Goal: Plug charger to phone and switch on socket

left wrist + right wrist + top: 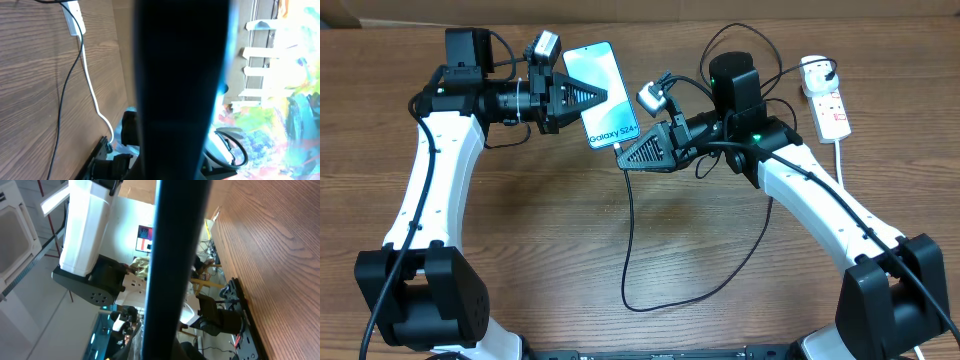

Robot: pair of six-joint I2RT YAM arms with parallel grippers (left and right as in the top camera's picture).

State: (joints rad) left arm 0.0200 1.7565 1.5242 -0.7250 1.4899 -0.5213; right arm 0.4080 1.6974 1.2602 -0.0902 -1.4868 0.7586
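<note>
The phone (603,78), with its cyan screen and "Galaxy S24" text, is held above the table at the far middle. My left gripper (588,97) is shut on its left edge. The phone fills the left wrist view as a dark band (182,90) and the right wrist view as a dark bar (175,255). My right gripper (626,157) is at the phone's near end, shut on the charger's connector tip. The black cable (628,220) hangs from it, loops over the table and runs back to the socket (832,112), a white strip at the far right.
The socket's thick white cord (842,165) runs toward the front right. In the left wrist view the strip (72,15), its white cord (92,95) and the black cable (64,95) lie on the wooden table (540,230). The cable loop lies front centre.
</note>
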